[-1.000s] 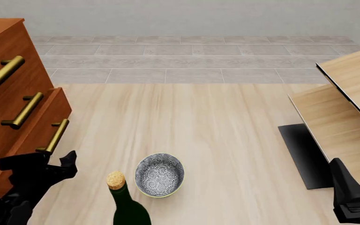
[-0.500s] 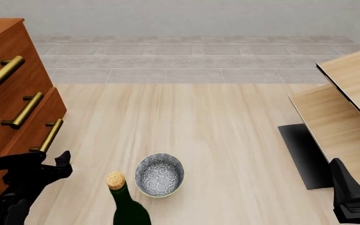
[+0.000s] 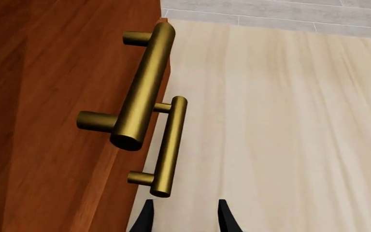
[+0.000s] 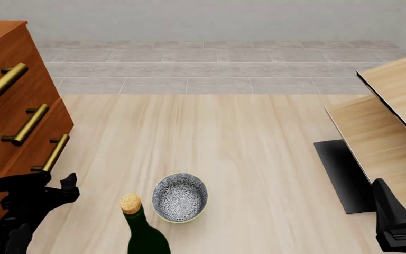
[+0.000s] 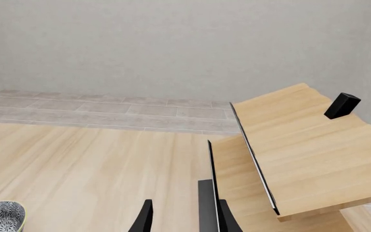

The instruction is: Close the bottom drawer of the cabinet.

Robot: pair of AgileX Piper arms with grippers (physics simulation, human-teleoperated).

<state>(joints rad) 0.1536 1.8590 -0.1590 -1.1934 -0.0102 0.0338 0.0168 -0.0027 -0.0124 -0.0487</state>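
Front view: cabinet [image 4: 2, 100] at the left edge of the frame, three brass bar handles stepping down its face. Bottom drawer [image 4: 30, 159] sits at lower left, its front looks nearly level with the drawer above; can't confirm fully shut from this angle. Bottom handle [image 4: 53, 153] is just above the left gripper [image 4: 44, 185].

Left gripper is at lower left, right by the drawer front's lower end, fingers narrowly apart, nothing between them. Contact with the wood: can't tell. In the left wrist view the fingertips [image 3: 145, 220] show at the bottom edge, just below the farther of two handles.

Right gripper [image 4: 393, 222] is at lower right, next to the pale wood furniture [image 4: 393, 127], well apart from the cabinet. Right wrist view shows its fingers slightly apart, holding nothing.

Patterned bowl [image 4: 180, 197] and a corked green bottle [image 4: 143, 227] sit at lower centre, near each other on the table [image 4: 224, 132].
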